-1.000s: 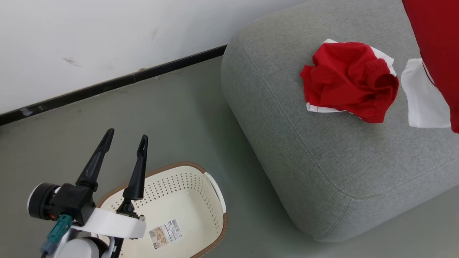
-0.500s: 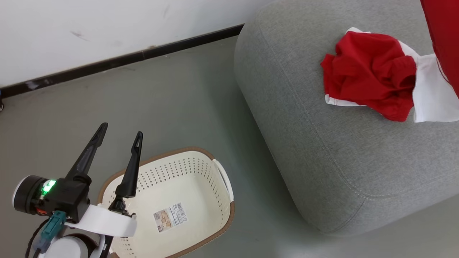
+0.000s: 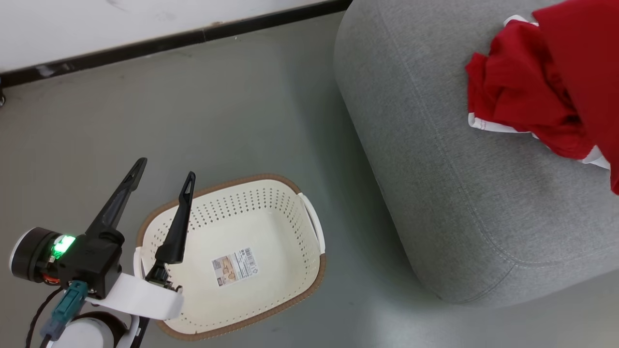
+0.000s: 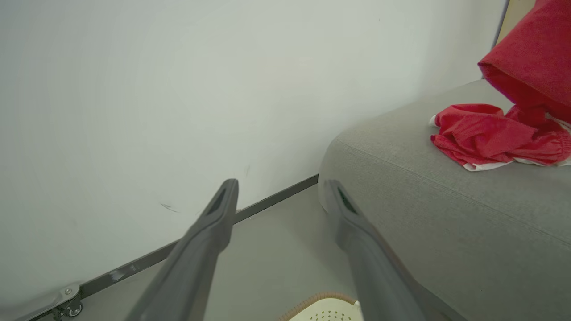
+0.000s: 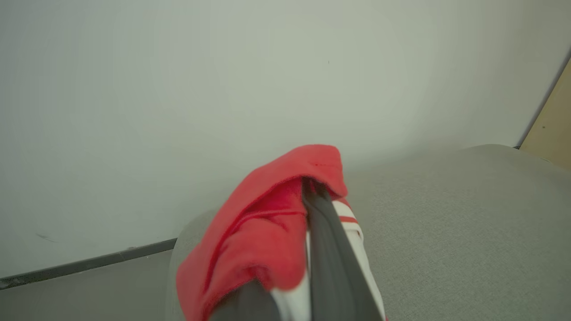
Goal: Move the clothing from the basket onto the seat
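Right jaws are clamping one bright red, white-striped garment (image 5: 267,232), dangling it over the light grey upholstered seat (image 3: 435,193). The other red garment with white trim (image 3: 517,92) is already lying on that seat. Left jaws are standing wide apart, gripping nothing, off the seat's side. The cream-white perforated plastic basket (image 3: 261,208) beside the seat is holding just its paper label (image 3: 234,266), so I'm guessing only the drop's left.

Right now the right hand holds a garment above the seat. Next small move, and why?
Probably lower the right hand a little and open it. Its held garment hangs over the seat, right by the other garment lying there, and the basket is empty.
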Controlling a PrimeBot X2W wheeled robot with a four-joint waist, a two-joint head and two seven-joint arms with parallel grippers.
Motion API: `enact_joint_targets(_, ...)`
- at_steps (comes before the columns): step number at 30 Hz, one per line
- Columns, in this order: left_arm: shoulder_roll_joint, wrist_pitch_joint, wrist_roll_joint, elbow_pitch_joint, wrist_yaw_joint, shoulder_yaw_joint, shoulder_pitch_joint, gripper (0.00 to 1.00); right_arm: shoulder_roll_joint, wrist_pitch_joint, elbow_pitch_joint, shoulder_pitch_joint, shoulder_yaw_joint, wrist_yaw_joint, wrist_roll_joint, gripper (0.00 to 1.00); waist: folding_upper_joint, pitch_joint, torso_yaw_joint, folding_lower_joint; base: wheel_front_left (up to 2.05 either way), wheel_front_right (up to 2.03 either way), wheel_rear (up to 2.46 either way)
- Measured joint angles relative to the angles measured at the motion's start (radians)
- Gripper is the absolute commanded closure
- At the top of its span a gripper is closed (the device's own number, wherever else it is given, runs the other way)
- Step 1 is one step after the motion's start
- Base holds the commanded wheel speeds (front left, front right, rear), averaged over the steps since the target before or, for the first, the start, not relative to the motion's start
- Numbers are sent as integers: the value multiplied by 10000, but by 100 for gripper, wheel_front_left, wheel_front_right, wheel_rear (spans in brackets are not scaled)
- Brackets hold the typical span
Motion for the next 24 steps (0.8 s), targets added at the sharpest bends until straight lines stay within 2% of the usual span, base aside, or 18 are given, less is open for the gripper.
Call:
enact_joint_targets(4,84,140,0,-163,-54,0,-15,0,286,-65,437,5,123,2,-58,100,0,261,86,0,0,0,0)
enact_joint_targets(21,171,334,17,-447,-56,71,-308,0,345,-483,1871,145,685,2,-1150,100,0,1183,159,0,0,0,0)
enact_joint_targets(24,188,334,17,-470,-54,125,-381,0,512,-541,2138,352,809,2,-1246,100,0,1288,110,0,0,0,0)
